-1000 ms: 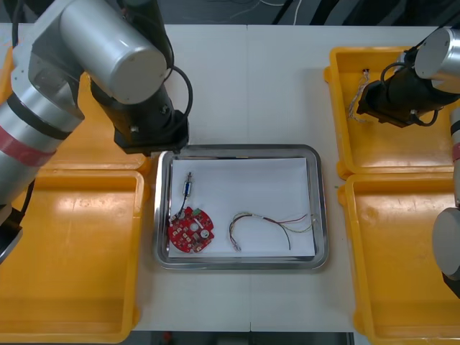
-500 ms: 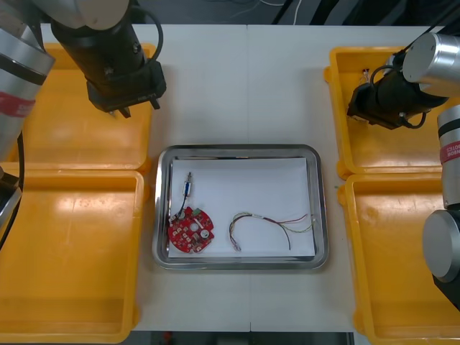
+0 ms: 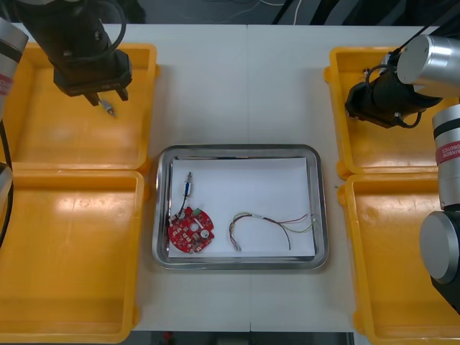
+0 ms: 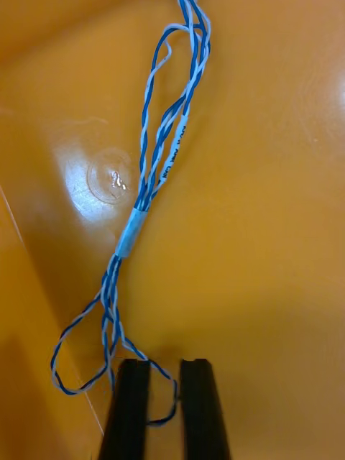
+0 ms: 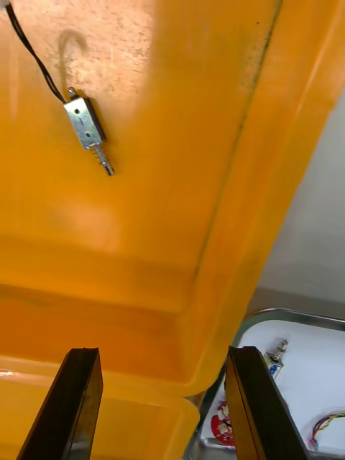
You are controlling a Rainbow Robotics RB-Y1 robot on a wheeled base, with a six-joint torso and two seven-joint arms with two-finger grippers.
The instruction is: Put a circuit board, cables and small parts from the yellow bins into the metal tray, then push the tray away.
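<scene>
Holding a circuit board (image 3: 190,230), red and yellow cable (image 3: 267,221) and one small metal part (image 3: 188,185), the metal tray (image 3: 237,149) awaits more. Left gripper (image 5: 164,352) hovers open-fingered over a loose metal part (image 5: 86,129) in its yellow bin (image 3: 136,129); right gripper (image 4: 164,363) hovers open over the blue and white cable (image 4: 154,180). Push pending.

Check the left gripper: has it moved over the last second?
Yes. From the metal tray's far left corner, the left gripper went farther away and leftward, over the far left yellow bin.

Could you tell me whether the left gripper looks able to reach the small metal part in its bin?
Probably yes: the left gripper hangs open above the yellow bin, and nothing covers the small metal part.
</scene>
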